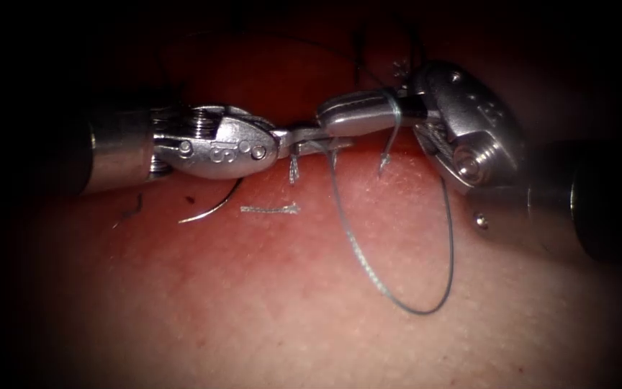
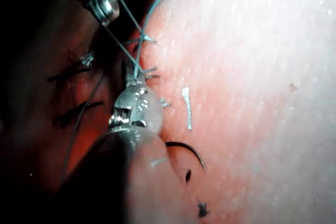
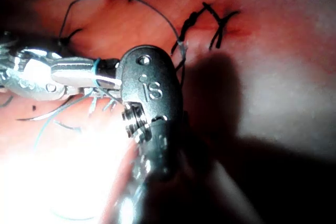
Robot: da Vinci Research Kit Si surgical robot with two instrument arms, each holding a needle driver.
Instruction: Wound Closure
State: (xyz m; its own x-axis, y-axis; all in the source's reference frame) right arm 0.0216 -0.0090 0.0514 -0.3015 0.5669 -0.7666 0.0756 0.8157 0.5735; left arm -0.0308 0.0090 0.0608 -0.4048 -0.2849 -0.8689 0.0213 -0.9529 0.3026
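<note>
Two pincers meet over the cut: the left pincer is closed on the thread, which wraps the right pincer, closed and empty. One curved needle lies loose on the tissue, near left.

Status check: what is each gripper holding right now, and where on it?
Left gripper pinches the thin grey-blue thread partway along its long strand. Right gripper, thread wrapped around it: closed and empty. Curved steel needle lies free on the tissue.

Loose cut thread piece lying flat; dark knotted stitches beyond.
</note>
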